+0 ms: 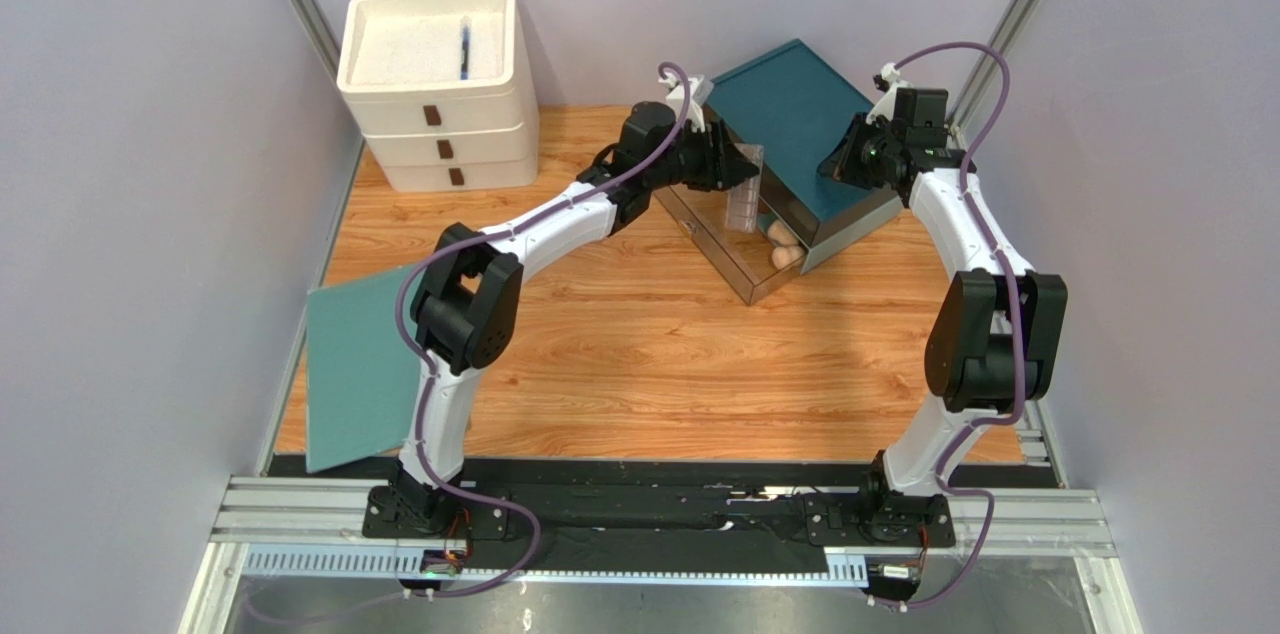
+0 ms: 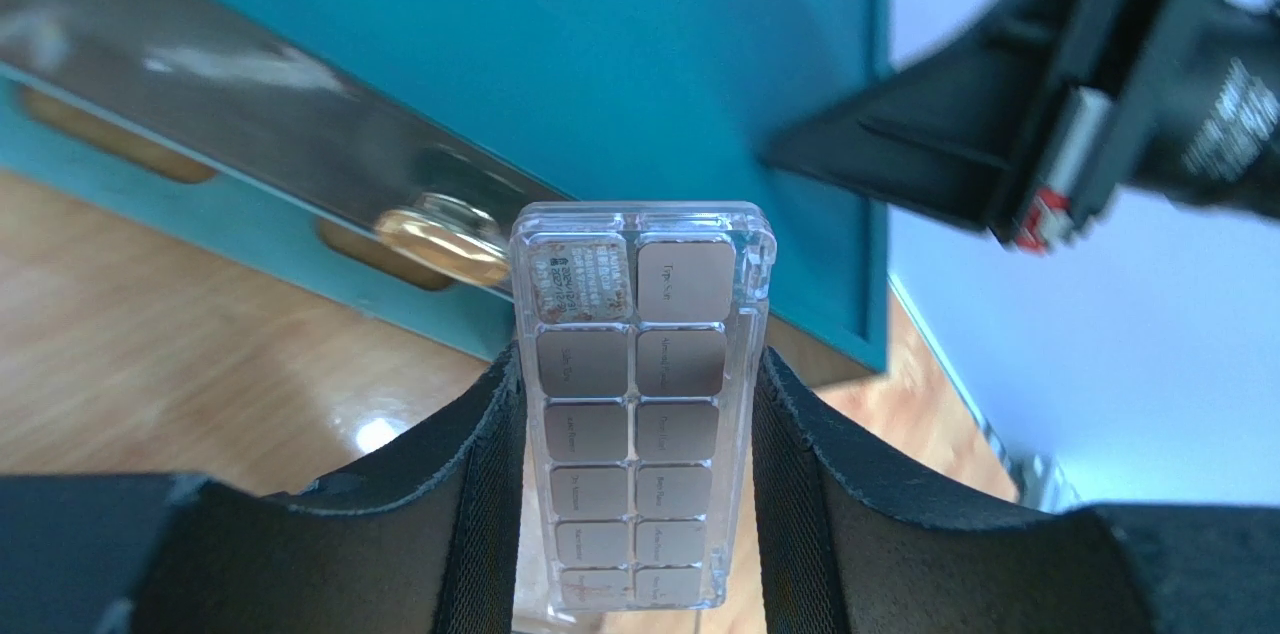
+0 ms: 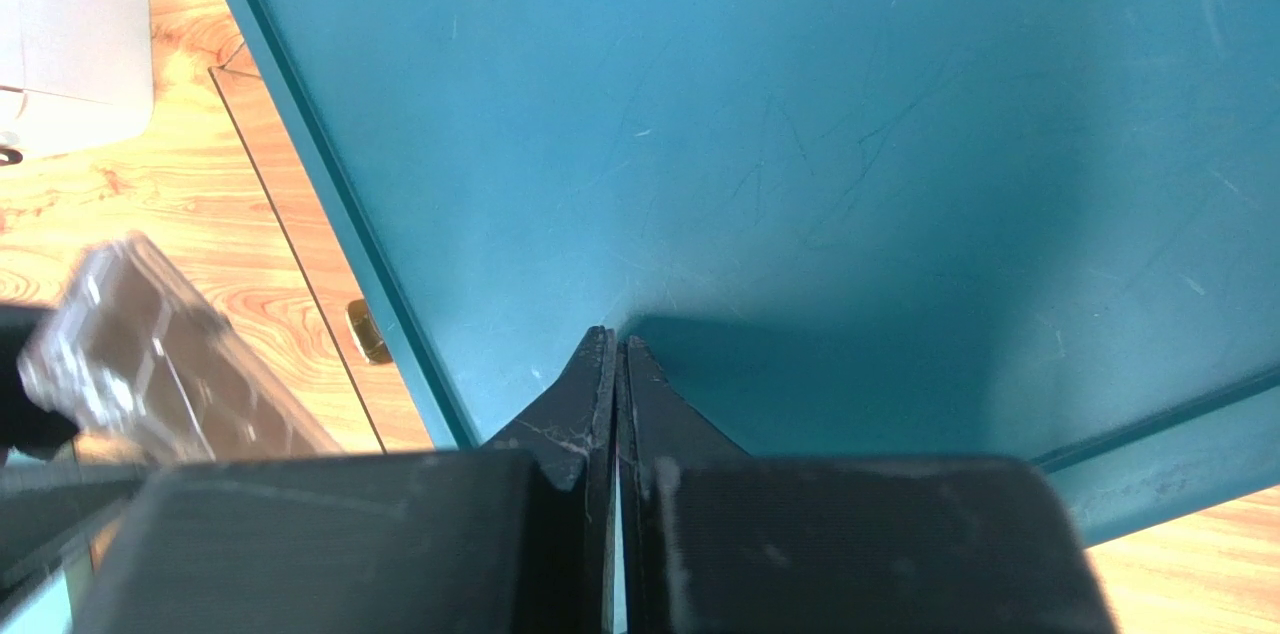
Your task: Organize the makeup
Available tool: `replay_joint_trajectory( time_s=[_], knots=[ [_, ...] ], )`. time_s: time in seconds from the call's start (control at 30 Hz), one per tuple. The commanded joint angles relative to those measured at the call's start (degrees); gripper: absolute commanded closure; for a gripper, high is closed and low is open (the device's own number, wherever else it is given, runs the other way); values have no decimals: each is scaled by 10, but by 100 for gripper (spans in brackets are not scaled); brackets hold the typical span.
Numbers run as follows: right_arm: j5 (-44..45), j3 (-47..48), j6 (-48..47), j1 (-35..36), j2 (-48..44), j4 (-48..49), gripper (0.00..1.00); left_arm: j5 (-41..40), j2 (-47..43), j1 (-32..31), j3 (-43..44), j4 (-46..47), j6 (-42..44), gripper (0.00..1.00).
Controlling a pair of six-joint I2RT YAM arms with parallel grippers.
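Note:
A clear palette (image 2: pixel 639 304) with a grid of grey-brown pans stands upright between the fingers of my left gripper (image 2: pixel 639 382), which is shut on its long edges. In the top view the left gripper (image 1: pixel 739 166) holds it over the pulled-out clear drawer (image 1: pixel 718 247) of the teal box (image 1: pixel 789 109). Two beige sponges (image 1: pixel 784 247) lie in that drawer. My right gripper (image 3: pixel 618 352) is shut and empty, with its tips on the teal box top (image 3: pixel 842 139). The palette (image 3: pixel 135 349) also shows at the left of the right wrist view.
A white stacked drawer unit (image 1: pixel 436 87) stands at the back left, with a thin dark item (image 1: pixel 464 49) in its top tray. A flat teal sheet (image 1: pixel 361 364) lies at the table's left edge. The drawer has a gold knob (image 2: pixel 443 237).

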Motion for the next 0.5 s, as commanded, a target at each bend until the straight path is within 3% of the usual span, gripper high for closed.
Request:
replay_joint_trajectory(
  time_s=[0.0, 0.33, 0.47],
  knots=[
    [27, -43, -25, 3, 44, -148, 100, -102, -10, -4, 12, 19, -44, 100],
    [21, -34, -26, 3, 55, -149, 100, -248, -27, -10, -72, 2, -159, 100],
    [20, -31, -28, 3, 57, -151, 100, -287, -14, -9, -32, -56, -158, 100]
  ],
)
